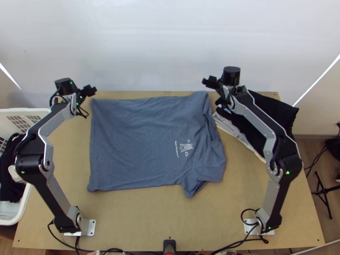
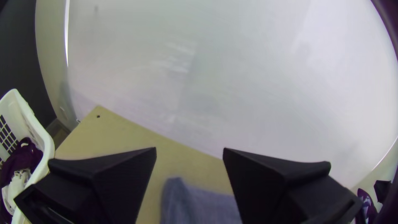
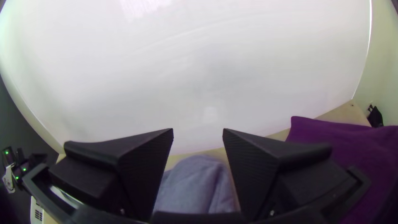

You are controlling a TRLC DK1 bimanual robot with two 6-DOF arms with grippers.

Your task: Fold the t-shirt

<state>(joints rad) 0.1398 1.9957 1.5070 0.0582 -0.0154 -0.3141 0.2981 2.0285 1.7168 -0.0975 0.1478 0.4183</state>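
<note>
As the top view has it, the blue-grey t-shirt (image 1: 136, 140) lies spread on the worktop (image 1: 148, 216), its hem towards the left arm's side and its neck towards the right arm's. The near sleeve (image 1: 204, 173) points out towards the arms' bases, and a small white print (image 1: 185, 147) sits on the chest. The left gripper (image 1: 90, 90) is by the shirt's far hem corner, while the right gripper (image 1: 208, 81) is by its far shoulder. Beyond the neck, to the right of the shirt, lies a stack of dark and pale garments (image 1: 274, 112). Well to the left of the shirt stands a white laundry basket (image 1: 25, 208), with dark and white clothes (image 1: 10, 168) in it.

In the left wrist view, the left gripper (image 2: 190, 151) has its fingers wide apart; a corner of the t-shirt shows in the gap, blurred, so whether it touches them I cannot tell.

From the right wrist view, the right gripper (image 3: 198, 132) is also parted widely, with a rounded bit of the t-shirt visible between its fingers and a dark garment (image 3: 352, 153) from the stack beside the shirt.
</note>
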